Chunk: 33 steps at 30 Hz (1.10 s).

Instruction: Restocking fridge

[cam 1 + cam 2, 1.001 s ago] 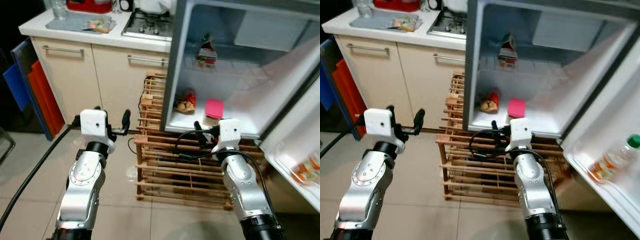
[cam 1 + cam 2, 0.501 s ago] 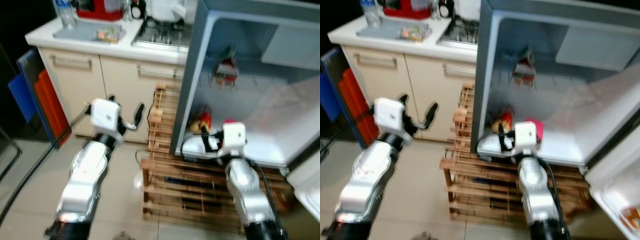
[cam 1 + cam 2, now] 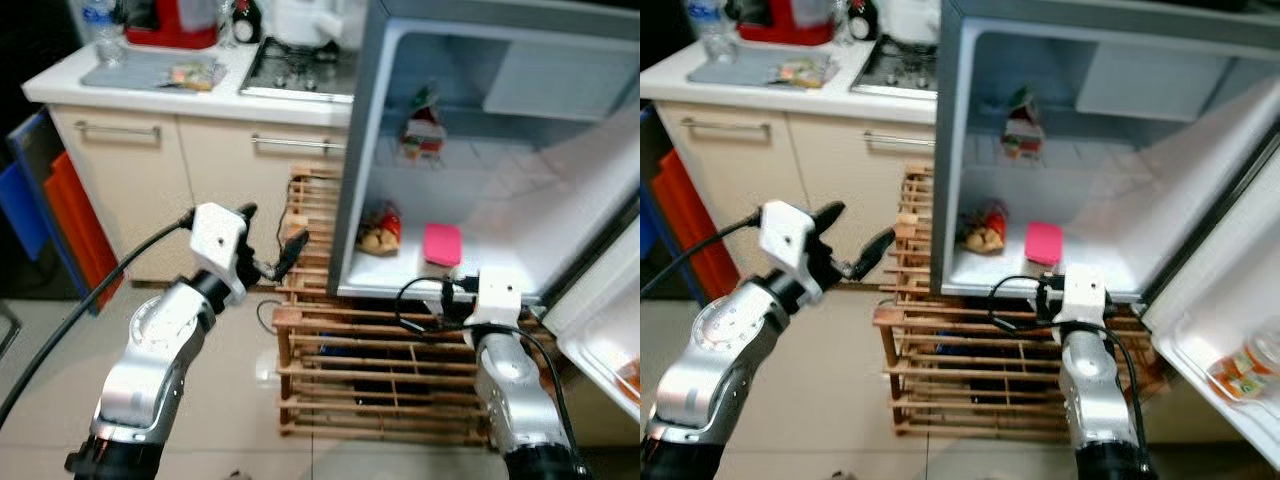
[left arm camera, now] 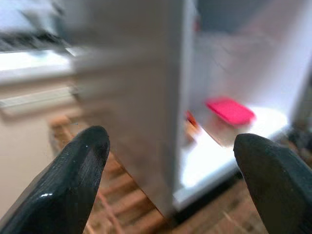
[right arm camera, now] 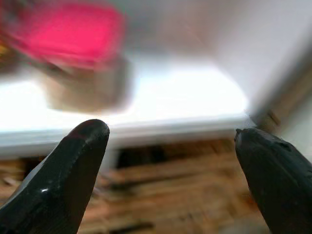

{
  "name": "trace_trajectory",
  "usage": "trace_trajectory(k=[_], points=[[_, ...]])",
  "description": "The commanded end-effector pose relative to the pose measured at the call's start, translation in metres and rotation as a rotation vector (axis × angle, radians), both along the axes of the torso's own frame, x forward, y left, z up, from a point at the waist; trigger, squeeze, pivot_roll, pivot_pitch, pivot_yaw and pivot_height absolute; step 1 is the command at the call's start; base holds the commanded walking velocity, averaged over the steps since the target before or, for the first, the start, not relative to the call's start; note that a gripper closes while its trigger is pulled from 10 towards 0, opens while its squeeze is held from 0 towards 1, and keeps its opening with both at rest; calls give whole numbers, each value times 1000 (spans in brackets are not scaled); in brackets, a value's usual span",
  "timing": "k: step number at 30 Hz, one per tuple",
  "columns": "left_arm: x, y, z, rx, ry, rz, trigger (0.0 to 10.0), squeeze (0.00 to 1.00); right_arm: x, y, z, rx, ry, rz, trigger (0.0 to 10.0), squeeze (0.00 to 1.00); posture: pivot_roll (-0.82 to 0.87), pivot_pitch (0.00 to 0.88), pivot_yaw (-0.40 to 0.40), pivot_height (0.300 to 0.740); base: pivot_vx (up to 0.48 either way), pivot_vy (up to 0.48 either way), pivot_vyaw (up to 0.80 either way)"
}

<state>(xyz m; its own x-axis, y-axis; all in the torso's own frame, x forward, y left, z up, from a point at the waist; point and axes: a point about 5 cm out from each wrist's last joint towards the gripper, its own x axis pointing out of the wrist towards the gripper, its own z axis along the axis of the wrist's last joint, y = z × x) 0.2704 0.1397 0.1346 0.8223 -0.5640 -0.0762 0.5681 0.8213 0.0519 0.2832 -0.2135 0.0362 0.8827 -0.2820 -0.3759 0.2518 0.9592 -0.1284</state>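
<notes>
Presently standing before the open fridge (image 3: pixel 470 150) on its wooden rack (image 3: pixel 380 370), with nothing carried; left gripper (image 3: pixel 268 242) raised beside the fridge's outer wall, fingers spread wide and empty; right gripper (image 5: pixel 170 165) hovering just below the front lip of the lower shelf, fingers likewise parted and gripping nothing.

Judging the step as a stock check or a turn toward fetching goods; doing it well by keeping both arms clear of the door (image 3: pixel 1230 330) and shelf edge, and steadying the head before reaching, since both wrist views are blurred.

Locating the contents: pink container (image 3: pixel 441 243) lying flat on the lower shelf, ahead of and above the right fingers (image 5: pixel 73 180), well apart; snack bag (image 3: pixel 379 228) beside it; carton (image 3: pixel 423 128) on the upper shelf; bottle (image 3: pixel 1240 368) in the door bin.
</notes>
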Motion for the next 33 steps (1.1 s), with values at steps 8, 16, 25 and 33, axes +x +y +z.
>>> trace_trajectory(k=[8, 16, 25, 33], points=[[-15, -3, -7, 13, 73, -67, 10000, 0, 16, -22, -4, -69, 96, -78, 10000, 0, -39, 5, -48, 740, 0, 0, 0], [-38, -7, -9, -3, 109, -140, 10000, 0, 36, -4, 4, -72, 74, -13, 10000, 0, -14, 53, -49, 740, 0, 0, 0], [-38, 0, -6, 12, 85, -78, 10000, 0, 42, 4, 7, -107, 38, -1, 10000, 0, -1, 53, -47, 740, 0, 0, 0], [-34, 6, -2, -51, 42, 133, 10000, 0, 37, 14, 32, -141, -189, 58, 10000, 0, 2, 12, -57, 740, 0, 0, 0]])
